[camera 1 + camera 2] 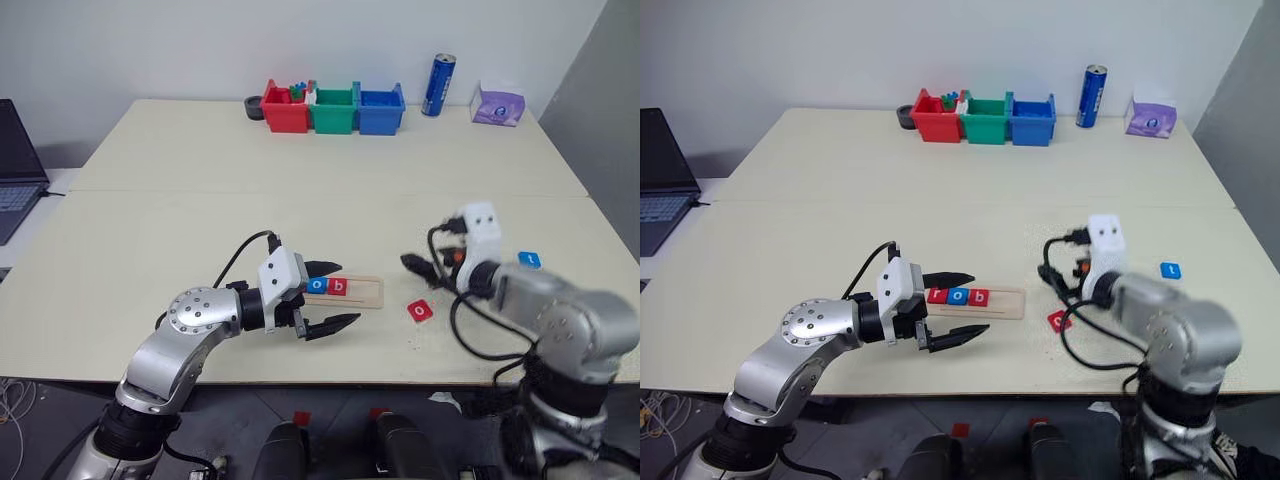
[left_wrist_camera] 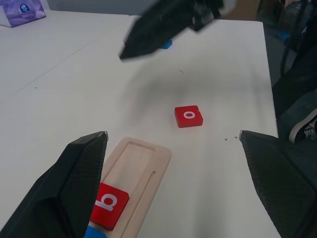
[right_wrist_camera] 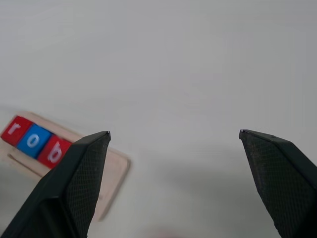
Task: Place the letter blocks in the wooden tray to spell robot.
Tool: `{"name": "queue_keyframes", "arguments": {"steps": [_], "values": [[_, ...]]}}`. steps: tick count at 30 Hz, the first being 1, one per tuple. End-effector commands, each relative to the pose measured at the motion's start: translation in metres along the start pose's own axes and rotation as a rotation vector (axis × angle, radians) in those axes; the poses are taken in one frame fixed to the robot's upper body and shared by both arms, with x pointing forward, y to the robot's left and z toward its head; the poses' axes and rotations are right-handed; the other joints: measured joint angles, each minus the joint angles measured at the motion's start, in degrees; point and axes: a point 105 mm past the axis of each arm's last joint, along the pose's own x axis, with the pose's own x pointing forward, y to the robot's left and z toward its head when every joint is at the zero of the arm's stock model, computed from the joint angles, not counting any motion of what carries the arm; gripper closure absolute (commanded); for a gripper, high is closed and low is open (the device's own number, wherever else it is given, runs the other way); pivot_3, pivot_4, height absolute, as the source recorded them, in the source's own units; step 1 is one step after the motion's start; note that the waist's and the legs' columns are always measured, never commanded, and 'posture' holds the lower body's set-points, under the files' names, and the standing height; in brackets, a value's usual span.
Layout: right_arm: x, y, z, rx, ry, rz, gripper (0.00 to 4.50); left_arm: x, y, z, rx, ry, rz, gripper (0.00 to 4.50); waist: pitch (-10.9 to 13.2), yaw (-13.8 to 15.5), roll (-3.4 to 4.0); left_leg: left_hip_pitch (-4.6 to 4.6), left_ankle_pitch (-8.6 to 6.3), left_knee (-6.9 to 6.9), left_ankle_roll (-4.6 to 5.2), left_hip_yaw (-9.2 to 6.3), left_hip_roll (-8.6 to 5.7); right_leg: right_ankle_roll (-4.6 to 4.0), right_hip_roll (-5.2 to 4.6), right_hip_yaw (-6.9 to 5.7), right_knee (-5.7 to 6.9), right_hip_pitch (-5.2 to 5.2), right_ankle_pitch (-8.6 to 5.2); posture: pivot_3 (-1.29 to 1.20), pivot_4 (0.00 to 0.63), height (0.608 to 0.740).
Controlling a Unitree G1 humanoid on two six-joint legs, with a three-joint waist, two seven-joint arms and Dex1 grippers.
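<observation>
The wooden tray (image 1: 1006, 303) lies near the table's front edge with three letter blocks at its left end: red r (image 1: 937, 295), blue o (image 1: 958, 296) and red b (image 1: 980, 297). My left gripper (image 1: 346, 293) is open, its fingers either side of the tray's left end, touching no tile. A loose red o block (image 1: 420, 311) lies on the table just right of the tray. A blue t block (image 1: 529, 260) lies farther right. My right gripper (image 3: 173, 136) is open and empty, raised above the table a little behind the red o block.
Red (image 1: 285, 110), green (image 1: 334, 112) and blue (image 1: 381, 112) bins stand at the back, with a black tape roll (image 1: 254, 107) to their left. A blue can (image 1: 438, 85) and a purple tissue pack (image 1: 497, 105) stand to their right. A laptop (image 1: 15, 175) sits at the far left.
</observation>
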Motion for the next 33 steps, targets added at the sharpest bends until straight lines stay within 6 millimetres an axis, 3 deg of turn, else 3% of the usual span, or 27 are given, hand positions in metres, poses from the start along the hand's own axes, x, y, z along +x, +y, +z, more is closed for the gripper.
{"name": "queue_keyframes", "arguments": {"steps": [1,6,9,18,29,33], "values": [[-0.010,0.021,-0.004,-0.226,-0.046,0.316,0.03,0.000,-0.004,0.010,0.027,-0.047,-0.045,0.00,-0.01,0.05,-0.03,-0.02,-0.01,-0.01,0.01,0.00,0.00,0.01,0.00,-0.02,-0.08,0.01,-0.02,0.00,0.150,0.740],[-0.019,0.018,-0.062,-0.456,0.059,0.596,0.03,0.000,-0.005,0.012,0.030,-0.055,-0.082,0.00,0.01,-0.28,-0.08,-0.03,-0.09,-0.01,0.15,0.10,0.02,0.08,0.00,0.08,-0.19,0.03,-0.06,0.00,0.150,0.740],[-0.014,0.011,-0.080,-0.530,0.094,0.667,0.03,0.001,-0.009,0.014,0.033,-0.062,-0.121,0.00,0.04,-0.60,-0.11,0.06,-0.08,0.08,0.15,0.18,0.02,0.08,0.00,0.18,0.00,0.02,-0.06,0.00,0.150,0.740],[0.014,0.007,-0.093,-0.612,0.085,0.745,0.03,-0.004,-0.013,0.010,0.090,-0.019,-0.199,0.00,0.05,-0.27,-0.11,0.17,-0.07,0.09,0.13,0.12,0.06,0.03,0.06,0.15,0.17,0.04,-0.03,0.00,0.150,0.740],[0.012,0.000,-0.112,-0.612,0.139,0.783,0.03,-0.008,-0.005,0.008,0.104,0.001,-0.182,0.00,0.04,-0.02,-0.10,0.14,-0.07,0.13,0.12,0.12,0.03,0.00,-0.01,0.14,0.16,0.05,-0.02,0.00,0.150,0.740],[0.013,-0.005,-0.114,-0.596,0.144,0.769,0.91,-0.007,-0.005,0.009,0.109,0.000,-0.181,0.00,0.04,-0.03,-0.11,0.15,-0.07,0.13,0.12,0.13,0.03,-0.02,0.00,0.15,0.16,0.05,-0.01,0.00,0.150,0.740]]}}
